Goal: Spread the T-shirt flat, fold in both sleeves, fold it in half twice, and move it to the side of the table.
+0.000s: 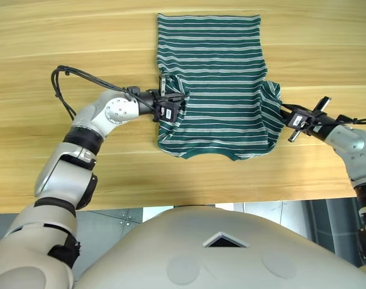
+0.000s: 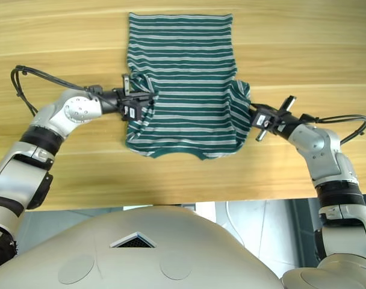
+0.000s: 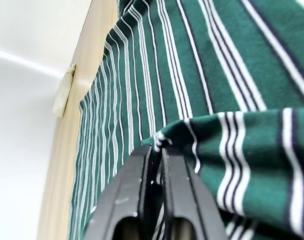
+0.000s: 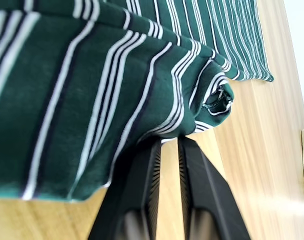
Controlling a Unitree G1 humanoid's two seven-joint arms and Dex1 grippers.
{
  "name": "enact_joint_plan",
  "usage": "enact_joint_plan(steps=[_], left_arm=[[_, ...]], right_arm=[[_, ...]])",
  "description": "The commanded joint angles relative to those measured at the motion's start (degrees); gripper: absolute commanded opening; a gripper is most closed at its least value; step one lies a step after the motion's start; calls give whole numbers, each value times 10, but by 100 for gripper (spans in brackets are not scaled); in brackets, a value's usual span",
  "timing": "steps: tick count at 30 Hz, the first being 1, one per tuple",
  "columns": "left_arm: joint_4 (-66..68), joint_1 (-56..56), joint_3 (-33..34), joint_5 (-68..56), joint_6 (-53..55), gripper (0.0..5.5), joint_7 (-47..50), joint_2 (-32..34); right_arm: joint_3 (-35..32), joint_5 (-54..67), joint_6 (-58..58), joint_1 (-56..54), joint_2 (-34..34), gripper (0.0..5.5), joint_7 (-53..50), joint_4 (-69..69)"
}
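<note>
One pinch on the striped T-shirt (image 1: 219, 72) | my left gripper (image 3: 157, 149) clamps its left edge | my right gripper (image 4: 168, 142) opens at its right edge | shirt lies on wooden table (image 1: 62, 36)

A light wooden table (image 1: 50, 36) with long grain lines spanned the scene. Below its near edge lay grey floor tiles (image 1: 120, 215). A small pale yellowish piece (image 3: 63, 91) sat at a table edge, beside a white surface (image 3: 22, 150).

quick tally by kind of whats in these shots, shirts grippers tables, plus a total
green striped T-shirt: 1
grippers: 2 (left gripper, right gripper)
wooden table: 1
total: 4
</note>
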Motion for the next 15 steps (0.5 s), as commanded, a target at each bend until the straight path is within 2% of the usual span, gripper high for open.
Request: enact_joint_plan(steps=[1, 2, 6, 9, 15], left_arm=[[7, 12, -11, -12, 7, 104, -35, 3], [6, 13, -11, -14, 7, 133, -39, 4], [5, 15, -11, -17, 9, 192, -45, 7], [6, 14, -11, -11, 12, 237, -35, 8], [13, 8, -15, 7, 17, 311, -7, 7]], right_arm=[[-27, 4, 14, 17, -8, 79, -9, -11], [-37, 4, 15, 18, -9, 100, -16, -11], [-74, -29, 41, 38, -33, 167, -57, -14], [-78, -43, 51, 76, -49, 222, -46, -46], [-58, -49, 35, 133, -57, 226, -10, -103]])
